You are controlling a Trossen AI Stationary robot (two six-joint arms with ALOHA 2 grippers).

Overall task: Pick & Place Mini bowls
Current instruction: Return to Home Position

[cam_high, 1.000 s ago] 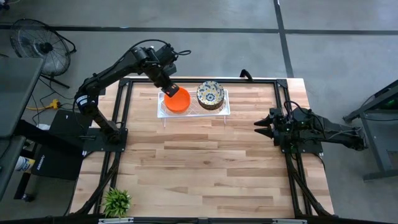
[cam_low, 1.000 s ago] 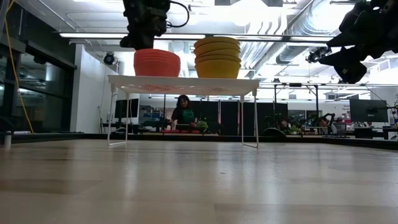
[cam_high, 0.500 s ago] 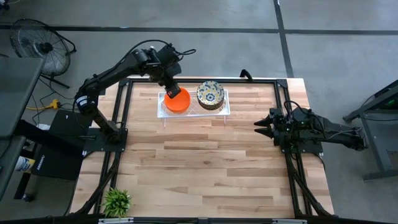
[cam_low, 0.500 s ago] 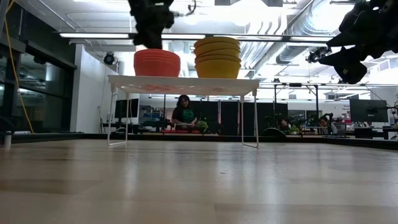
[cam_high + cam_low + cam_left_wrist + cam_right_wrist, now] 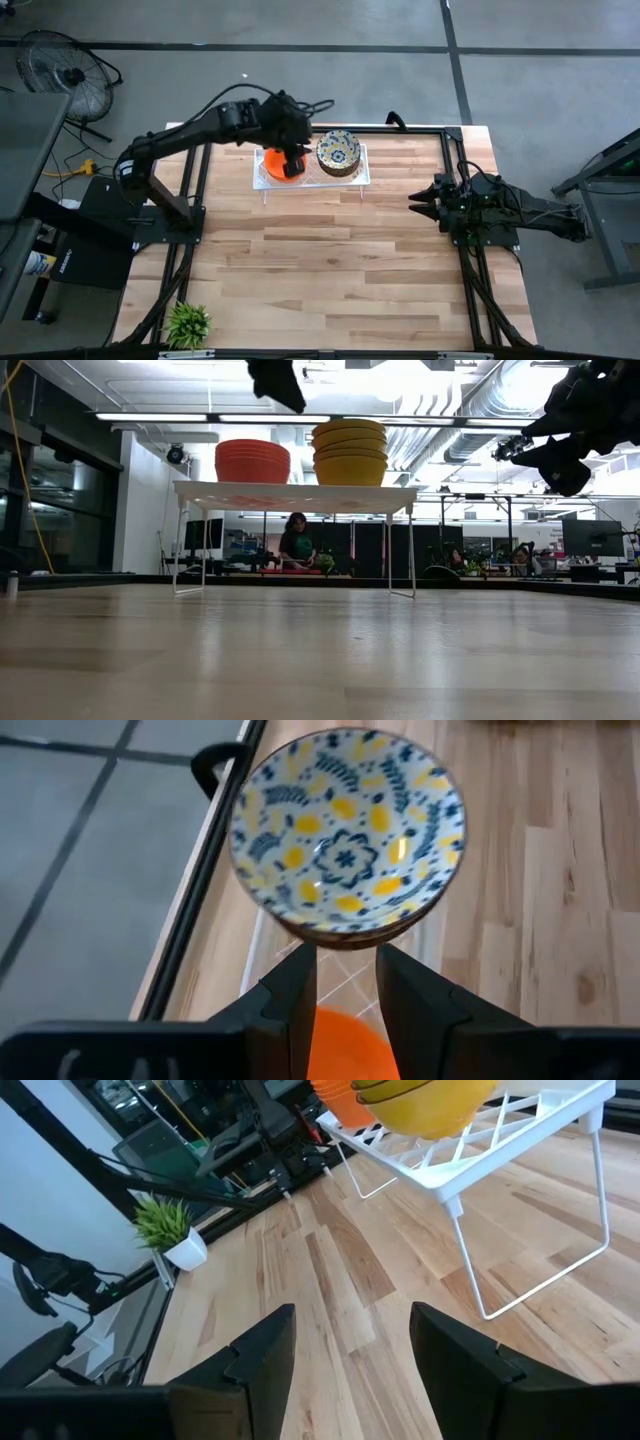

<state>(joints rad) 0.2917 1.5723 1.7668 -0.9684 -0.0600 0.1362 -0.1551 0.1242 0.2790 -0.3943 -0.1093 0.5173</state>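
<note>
A white lattice tray (image 5: 360, 172) stands on thin legs at the table's far middle. It carries a stack of orange-red mini bowls (image 5: 252, 460) and a stack of floral mini bowls (image 5: 338, 152), which are yellow outside (image 5: 350, 452). My left gripper (image 5: 294, 168) hangs above the orange stack, clear of it (image 5: 285, 390). In the left wrist view its fingers (image 5: 345, 975) stand a narrow gap apart with nothing between them, pointing toward the top floral bowl (image 5: 347, 840). My right gripper (image 5: 415, 205) waits open above the table's right side (image 5: 345, 1345).
A small potted plant (image 5: 188, 322) stands at the table's near left corner. The wooden tabletop (image 5: 330, 270) lies bare between the tray and the near edge. A person (image 5: 296, 545) sits in the room beyond the table.
My left gripper has left the far-left rim of the orange stack. It has gone toward the table's right and a little up, and now hangs over the stack. It has also rolled and tipped further down. The bowls have not moved.
</note>
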